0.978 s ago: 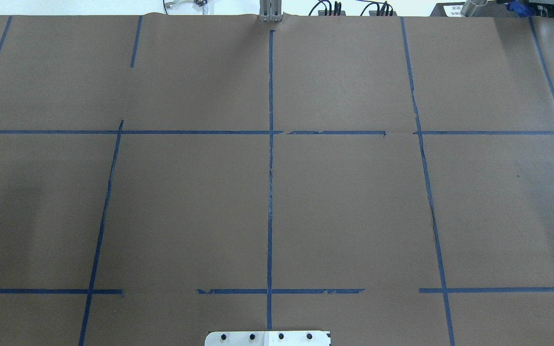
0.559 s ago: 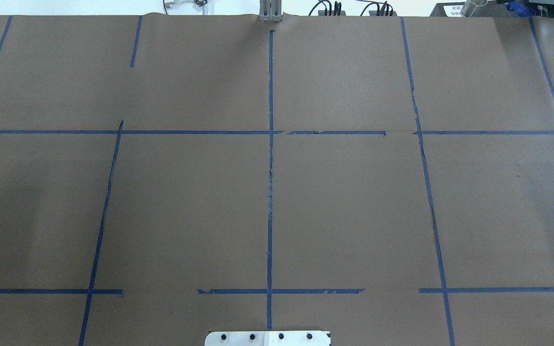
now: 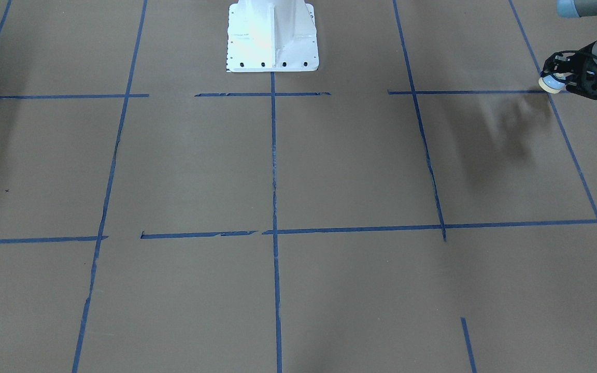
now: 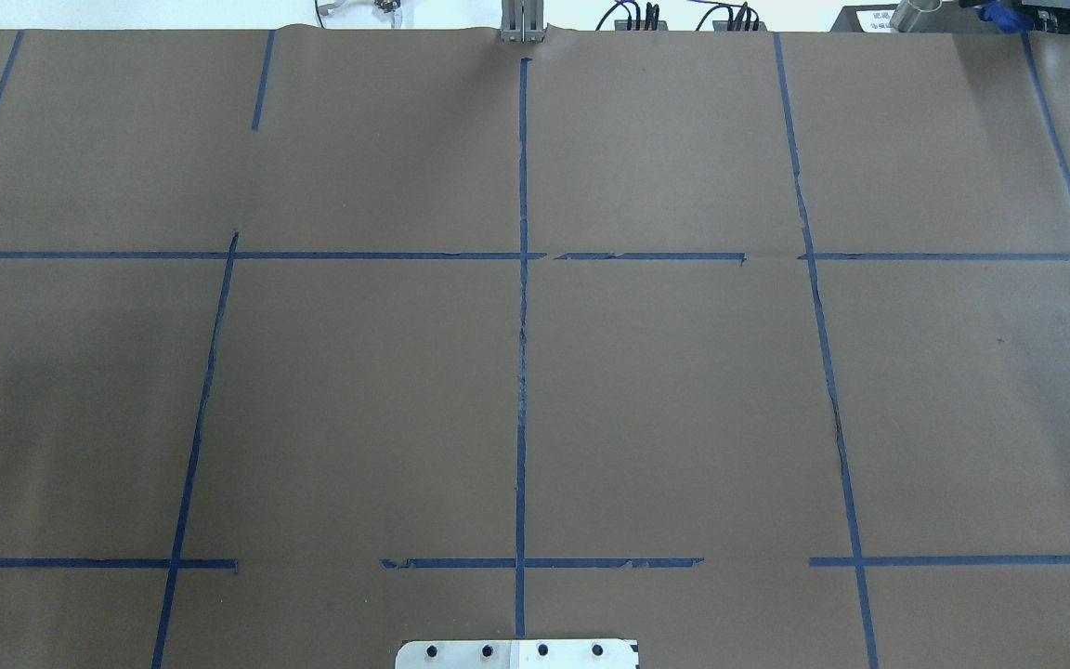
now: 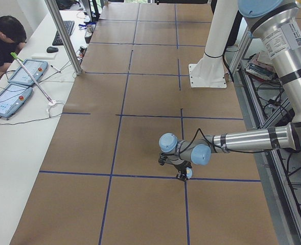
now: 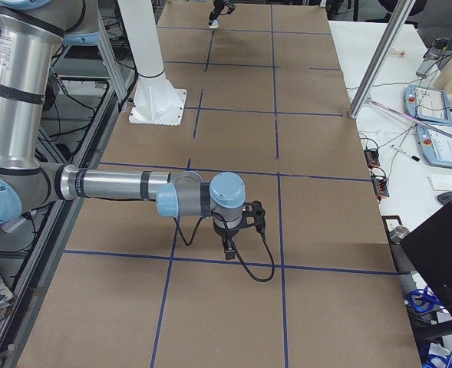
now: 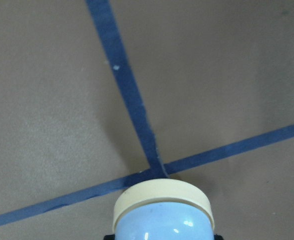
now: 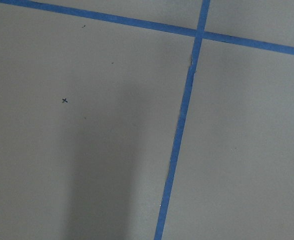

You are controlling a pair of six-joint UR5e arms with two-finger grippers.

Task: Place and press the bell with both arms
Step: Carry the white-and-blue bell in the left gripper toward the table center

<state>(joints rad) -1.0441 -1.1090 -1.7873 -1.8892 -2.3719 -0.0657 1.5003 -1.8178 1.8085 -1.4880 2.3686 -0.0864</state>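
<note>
Nearest, well out to the right of the white pedestal [image 6: 158, 100]: right gripper [image 6: 232, 234] low over the brown paper [image 6: 325, 230], presumably stationed there for the press; no telling whether apart or together. Farther, well out on the pedestal's left: left gripper [image 3: 563, 77] clamped on the bell [image 3: 548, 83], cream base aimed at a tape crossing [image 7: 154, 172], seemingly for placing.

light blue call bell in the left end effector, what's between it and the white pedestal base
Only bare brown paper tabletop crossed by blue tape lines, per the front-facing view.
</note>
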